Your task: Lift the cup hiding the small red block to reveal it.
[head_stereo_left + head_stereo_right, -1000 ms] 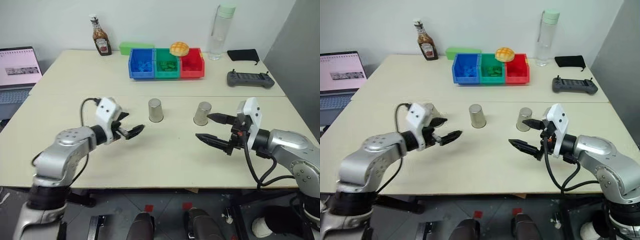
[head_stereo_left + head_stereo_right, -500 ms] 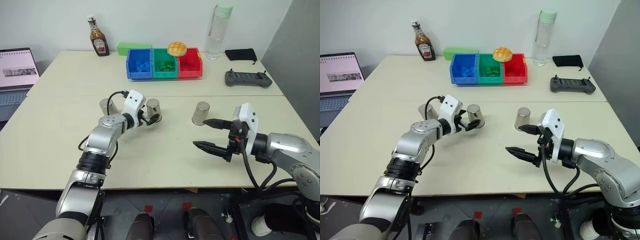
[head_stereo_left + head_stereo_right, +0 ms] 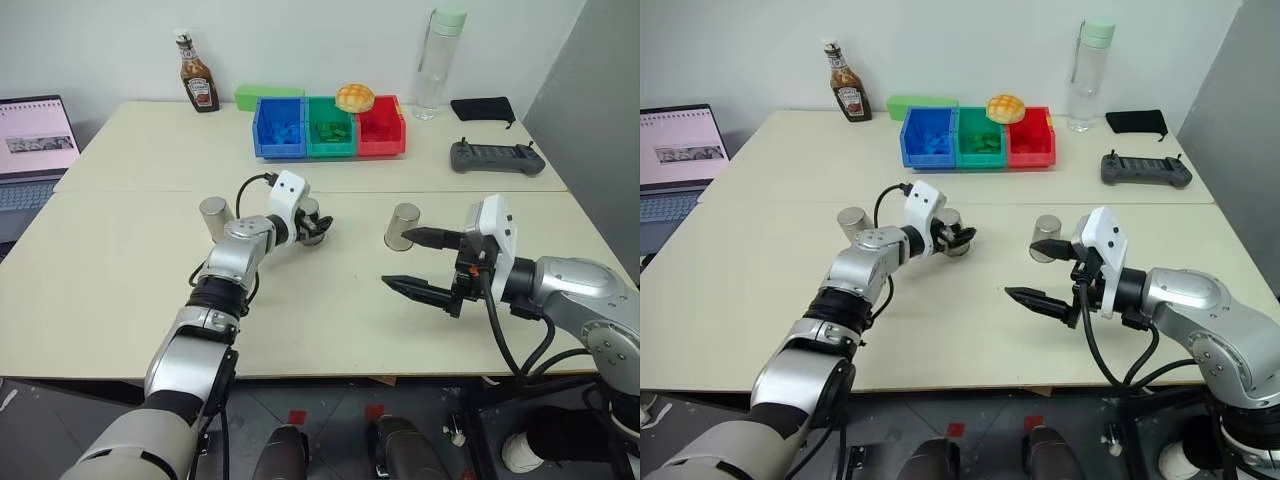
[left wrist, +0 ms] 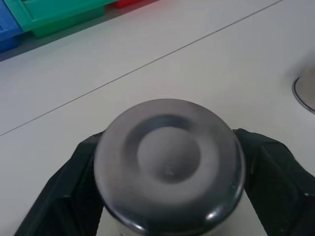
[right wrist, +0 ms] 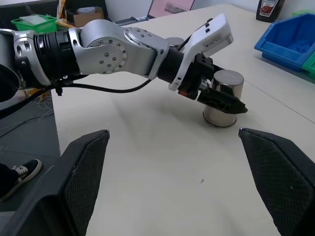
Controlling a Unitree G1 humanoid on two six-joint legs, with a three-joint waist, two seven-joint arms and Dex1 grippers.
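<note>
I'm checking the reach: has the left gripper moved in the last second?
Yes. The left gripper went forward and rightward, toward the blue bin, and now closes around the middle cup.

brushed metal cup (image 4: 169, 164), matt table (image 3: 330, 290)

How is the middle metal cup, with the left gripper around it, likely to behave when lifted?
The cup looks like thin, rigid metal, so probably light and unlikely to deform. Its smooth, shiny wall may slip between the left gripper's black fingers. It stands upside down on the table, open end down, so it should lift cleanly.
</note>
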